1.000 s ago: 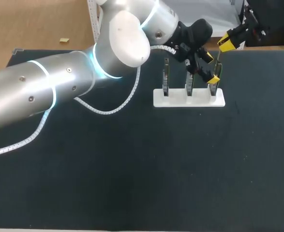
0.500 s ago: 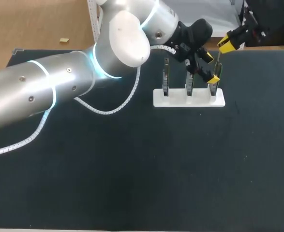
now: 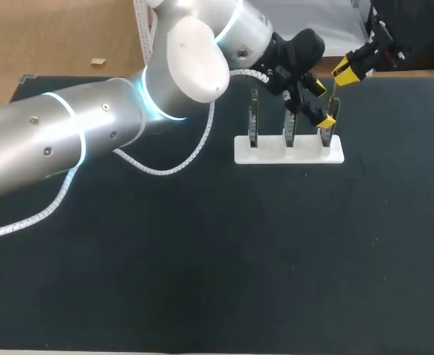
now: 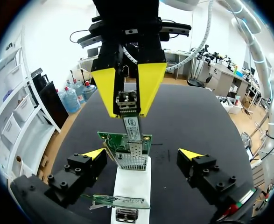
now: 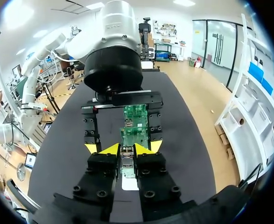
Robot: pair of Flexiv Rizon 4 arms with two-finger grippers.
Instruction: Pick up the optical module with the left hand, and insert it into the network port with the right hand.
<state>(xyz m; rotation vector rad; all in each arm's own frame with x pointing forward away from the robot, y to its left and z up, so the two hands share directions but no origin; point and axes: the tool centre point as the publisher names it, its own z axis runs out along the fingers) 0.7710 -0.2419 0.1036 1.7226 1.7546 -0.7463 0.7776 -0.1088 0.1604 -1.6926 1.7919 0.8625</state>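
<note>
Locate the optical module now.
In the head view's upper right, the optical module hangs between the right gripper's fingers, over the rightmost circuit card on the white stand.

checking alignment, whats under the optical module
Under the optical module stands the green card with its metal network port, on a white base. Whether the tip has entered is hidden.

The table [image 3: 276, 259] wears a dark matt cloth-like cover, the white base [image 3: 289, 151] looks like smooth matt plastic, the left arm [image 3: 69, 140] is satin silvery metal with a glossy white joint cap, the optical module [image 4: 131, 123] is bare grey metal, and the circuit board [image 4: 111, 140] is glossy green.
</note>
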